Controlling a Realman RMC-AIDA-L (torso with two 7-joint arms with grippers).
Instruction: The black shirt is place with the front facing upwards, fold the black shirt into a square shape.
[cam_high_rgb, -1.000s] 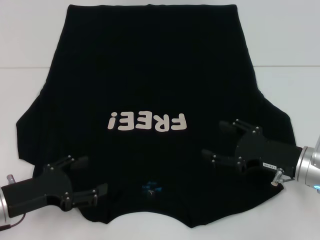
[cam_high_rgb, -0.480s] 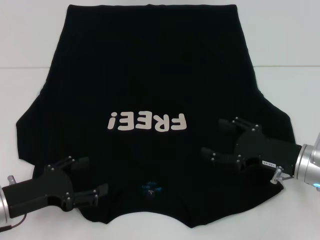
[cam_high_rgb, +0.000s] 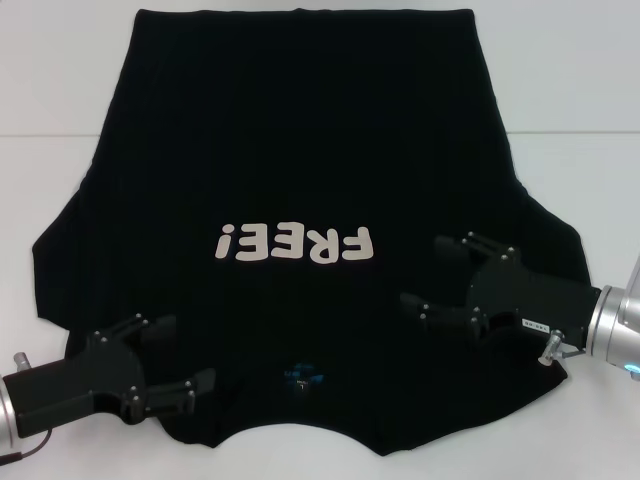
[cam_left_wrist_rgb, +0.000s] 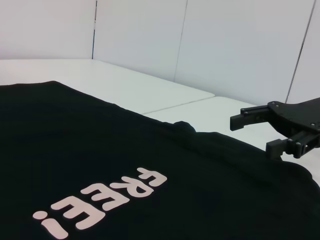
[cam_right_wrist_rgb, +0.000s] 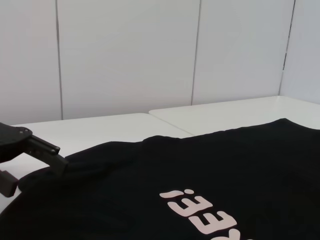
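The black shirt (cam_high_rgb: 300, 150) lies flat on the white counter (cam_high_rgb: 580, 180); the left tool (cam_high_rgb: 170, 352) and right tool (cam_high_rgb: 432, 272) hover released over its near shoulders.

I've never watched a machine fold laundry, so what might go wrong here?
Both pincers are open over the black shirt, left pincer near the collar, right pincer by a sleeve. One might pinch only the top layer, or both layers unevenly. The uneven starts could leave the fold crooked and the FREE! lettering skewed.

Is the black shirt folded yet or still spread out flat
Spread flat, unfolded: the black shirt lies open with both sleeves out and its lettering showing. The left gripper and right gripper sit open over its near corners.
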